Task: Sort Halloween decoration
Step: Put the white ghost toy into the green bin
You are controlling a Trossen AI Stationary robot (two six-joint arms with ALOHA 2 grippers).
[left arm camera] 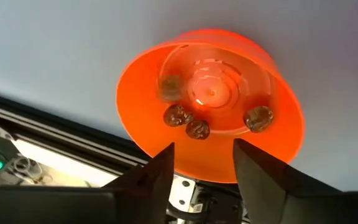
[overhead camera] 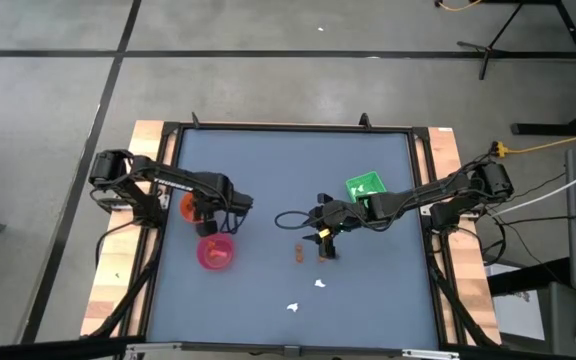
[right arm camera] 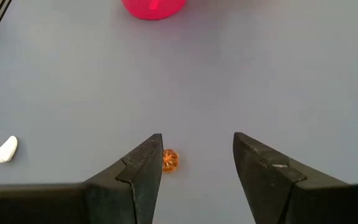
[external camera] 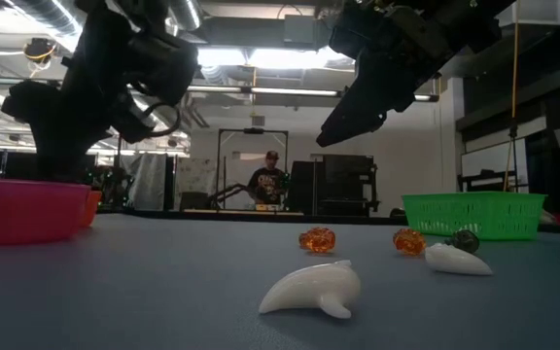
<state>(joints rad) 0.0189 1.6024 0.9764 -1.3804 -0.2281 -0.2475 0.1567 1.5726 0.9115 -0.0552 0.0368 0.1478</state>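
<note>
My left tool (left arm camera: 204, 165) hangs open above the orange bowl (left arm camera: 210, 106), holding nothing. My right tool (right arm camera: 197, 165) hovers wide over an orange piece (right arm camera: 169, 160) on the counter (right arm camera: 260, 74), seemingly lined up to grasp it.

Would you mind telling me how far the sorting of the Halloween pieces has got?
Done: several dark pieces lie in the orange bowl. In hand: left gripper open above that bowl; right gripper open over an orange piece. Left: three orange pieces, one dark piece and two white pieces on the table.

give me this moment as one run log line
left gripper: open over orange bowl, pieces inside | right gripper: open, above orange piece | white pieces on table | green tray: far side
</note>
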